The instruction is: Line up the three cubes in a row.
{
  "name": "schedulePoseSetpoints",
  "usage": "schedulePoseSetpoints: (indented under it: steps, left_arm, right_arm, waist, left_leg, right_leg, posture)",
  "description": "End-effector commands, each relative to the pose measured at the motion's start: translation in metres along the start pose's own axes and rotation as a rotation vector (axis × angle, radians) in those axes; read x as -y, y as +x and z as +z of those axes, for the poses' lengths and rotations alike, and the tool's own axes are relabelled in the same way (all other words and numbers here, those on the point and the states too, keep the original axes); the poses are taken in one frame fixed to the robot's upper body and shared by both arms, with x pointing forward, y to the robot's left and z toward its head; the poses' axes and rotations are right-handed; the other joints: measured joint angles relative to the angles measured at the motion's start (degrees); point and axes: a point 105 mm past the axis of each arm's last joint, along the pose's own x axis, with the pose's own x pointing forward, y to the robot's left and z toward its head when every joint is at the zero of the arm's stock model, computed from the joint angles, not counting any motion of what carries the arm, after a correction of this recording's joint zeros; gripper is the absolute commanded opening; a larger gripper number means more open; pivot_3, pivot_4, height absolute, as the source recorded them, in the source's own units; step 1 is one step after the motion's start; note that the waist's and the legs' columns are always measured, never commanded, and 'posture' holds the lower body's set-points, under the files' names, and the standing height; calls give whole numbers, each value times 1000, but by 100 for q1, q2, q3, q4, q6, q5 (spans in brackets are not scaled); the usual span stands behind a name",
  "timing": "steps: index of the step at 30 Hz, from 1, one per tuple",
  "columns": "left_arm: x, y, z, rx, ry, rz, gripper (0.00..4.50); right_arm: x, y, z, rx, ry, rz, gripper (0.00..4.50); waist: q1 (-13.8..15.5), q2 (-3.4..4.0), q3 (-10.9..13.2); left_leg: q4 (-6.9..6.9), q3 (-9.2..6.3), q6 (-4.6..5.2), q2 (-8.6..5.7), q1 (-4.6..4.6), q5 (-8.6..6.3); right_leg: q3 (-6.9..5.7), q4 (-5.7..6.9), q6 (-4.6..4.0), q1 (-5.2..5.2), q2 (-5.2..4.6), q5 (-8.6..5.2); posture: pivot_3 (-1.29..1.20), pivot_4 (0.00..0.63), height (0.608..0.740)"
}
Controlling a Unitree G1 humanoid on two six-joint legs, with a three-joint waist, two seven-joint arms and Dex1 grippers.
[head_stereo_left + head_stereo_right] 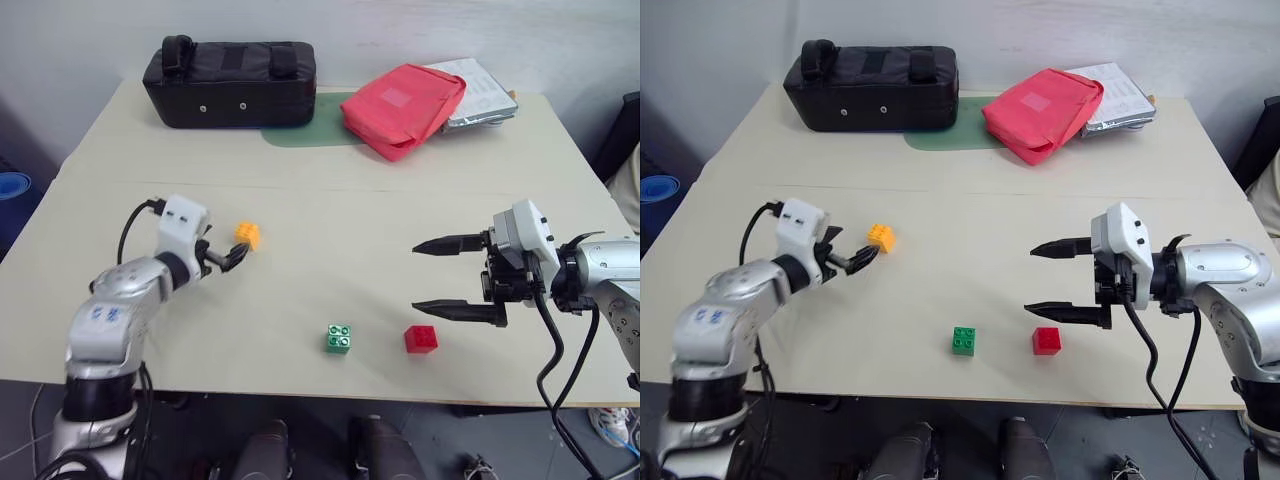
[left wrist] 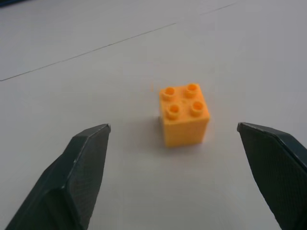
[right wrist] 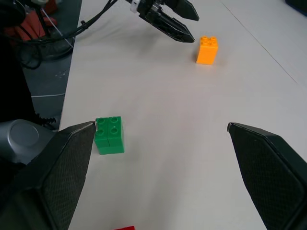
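two bags (image 1: 230,82) (black, red) behind cubes (image 1: 338,339)

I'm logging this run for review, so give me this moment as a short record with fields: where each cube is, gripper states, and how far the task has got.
orange-yellow cube: apart from the other two, farther back on the table, just ahead of the left gripper
green cube: near front edge
red cube: beside the green one, a gap between
left gripper: open, cube not yet between its fingers
right gripper: open, empty, above the table near the red cube
row: not yet formed
background: black bag, red pouch
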Motion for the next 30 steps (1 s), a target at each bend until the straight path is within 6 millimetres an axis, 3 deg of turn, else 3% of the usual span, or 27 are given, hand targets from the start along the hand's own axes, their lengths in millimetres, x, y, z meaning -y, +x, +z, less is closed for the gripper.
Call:
schedulePoseSetpoints:
  steps: [1,7,11,21,26,30]
  left_arm:
    - [10,22,8,9,-33,-11,4471]
    - [30,50,10,6,-95,-66,4471]
    - [30,55,7,-14,-107,-54,4471]
    - [22,46,1,-53,-69,-51,1519]
    - [3,39,0,-66,-28,-47,1542]
    - [33,21,22,53,89,-354,1542]
  right_arm:
    - [-2,2,10,26,-54,-9,4500]
    - [-1,5,13,36,-65,-20,4500]
    - [-2,6,12,35,-67,-20,4500]
    - [-3,7,10,34,-68,-27,4500]
    - [-2,8,9,33,-74,-22,4500]
    - [-3,9,8,24,-73,-1,4500]
  waist:
    - [14,0,0]
    - [54,-1,0]
    - [47,-1,0]
    - [49,-1,0]
    - [49,-2,0]
    - [35,-1,0]
  left_leg:
    - [0,0,-1,0,0,0]
    - [8,0,-3,-1,-7,2]
    - [8,1,-6,-1,-7,4]
    - [8,1,-8,-1,-6,6]
    - [8,1,-9,-2,-7,7]
    - [6,1,-10,0,-7,7]
  right_leg:
    - [-1,1,0,0,0,0]
    - [-2,1,7,0,0,4]
    - [-2,2,7,-1,2,4]
    - [-1,-1,7,-1,1,4]
    - [-1,-3,7,-1,1,4]
    - [-1,-4,7,-4,1,4]
  posture:
    - [0,150,740]
    - [0,150,740]
    - [0,150,740]
    - [0,150,740]
    - [0,150,740]
    - [0,150,740]
